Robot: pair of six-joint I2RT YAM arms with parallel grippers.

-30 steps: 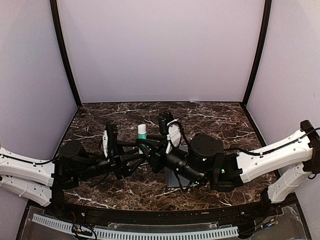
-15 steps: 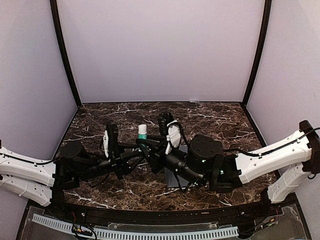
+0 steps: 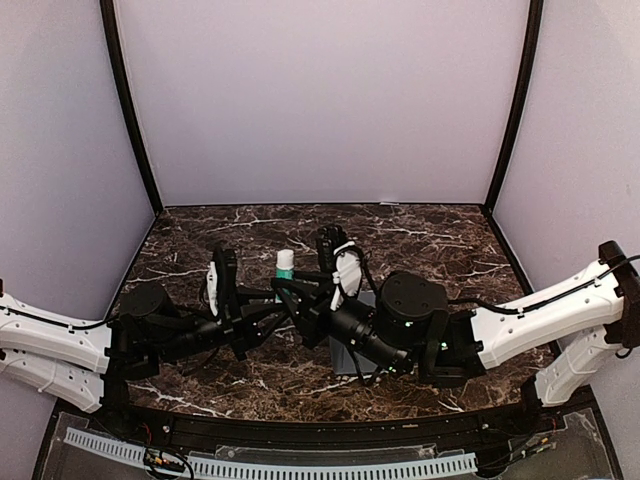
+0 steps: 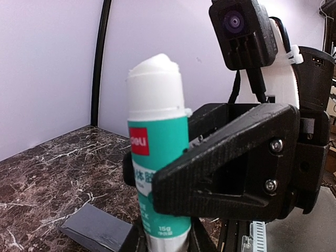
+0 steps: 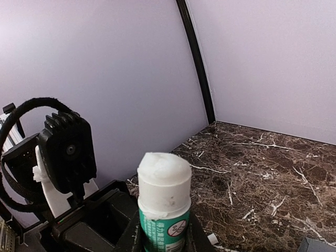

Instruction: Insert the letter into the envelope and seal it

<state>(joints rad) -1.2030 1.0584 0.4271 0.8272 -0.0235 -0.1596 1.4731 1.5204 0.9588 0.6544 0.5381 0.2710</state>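
A white-and-green glue stick (image 3: 285,262) stands upright above the marble table, held between both arms. My left gripper (image 4: 163,239) is shut on its lower end. My right gripper (image 5: 164,239) is shut on its green body, and one of its black fingers (image 4: 226,157) crosses the tube in the left wrist view. The stick's lumpy white top (image 5: 164,173) points up. The grey envelope (image 3: 352,355) lies flat on the table, mostly under the right arm, and one corner of the envelope (image 4: 97,228) shows beside the stick. The letter is hidden.
Pale walls enclose the dark marble table (image 3: 430,235) at the back and sides. The two wrists meet over the table's middle, with the right wrist camera (image 4: 241,26) close above the right gripper. A slotted rail (image 3: 270,465) runs along the near edge.
My left gripper's jaws have closed in on the glue stick. The stick and my right gripper have stayed almost where they were.
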